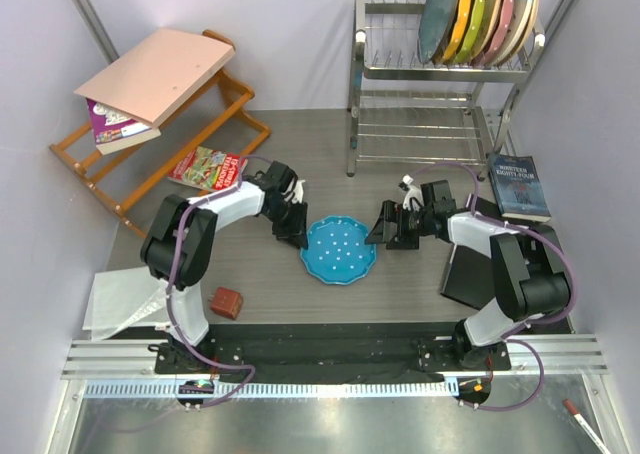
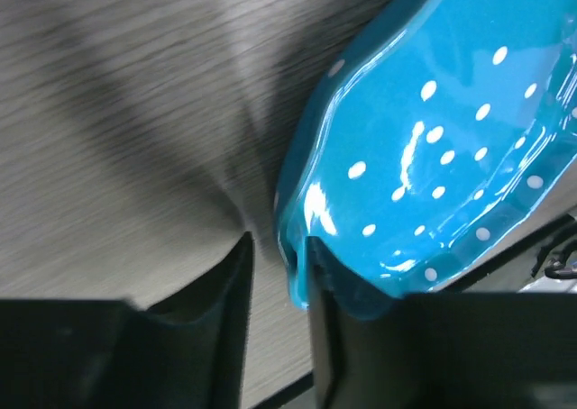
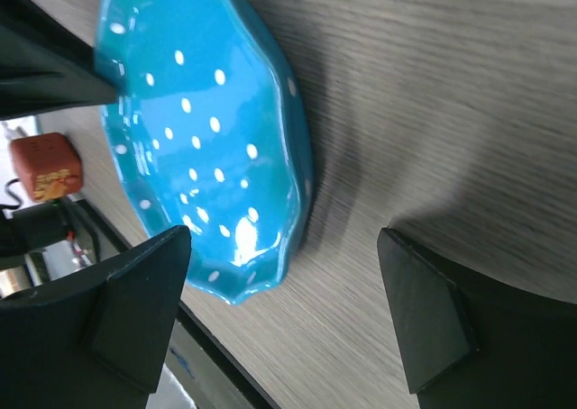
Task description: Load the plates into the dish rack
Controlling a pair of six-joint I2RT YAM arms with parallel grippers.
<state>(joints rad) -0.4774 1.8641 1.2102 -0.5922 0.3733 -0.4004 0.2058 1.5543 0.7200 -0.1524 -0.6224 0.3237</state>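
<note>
The blue scalloped plate (image 1: 338, 250) with white dots lies flat on the table between my two grippers. My left gripper (image 1: 293, 230) is at its left rim. In the left wrist view (image 2: 278, 283) the jaws straddle the plate's rim (image 2: 293, 256), one finger outside and one inside the plate, with a gap showing table, so the gripper is open. My right gripper (image 1: 388, 232) is wide open just right of the plate (image 3: 207, 139). The dish rack (image 1: 440, 84) stands at the back right. Its top tier holds the dark grey-blue plate (image 1: 438, 19), orange plate (image 1: 462, 16) and green plate (image 1: 485, 14) upright.
Pink (image 1: 505, 14) and pale plates (image 1: 522, 9) also stand in the rack. A wooden shelf (image 1: 150, 124) with a folder is at back left, with a magazine (image 1: 207, 167) beside it. A brown block (image 1: 226, 302), a book (image 1: 519, 186) and a black pad (image 1: 470, 264) lie nearby.
</note>
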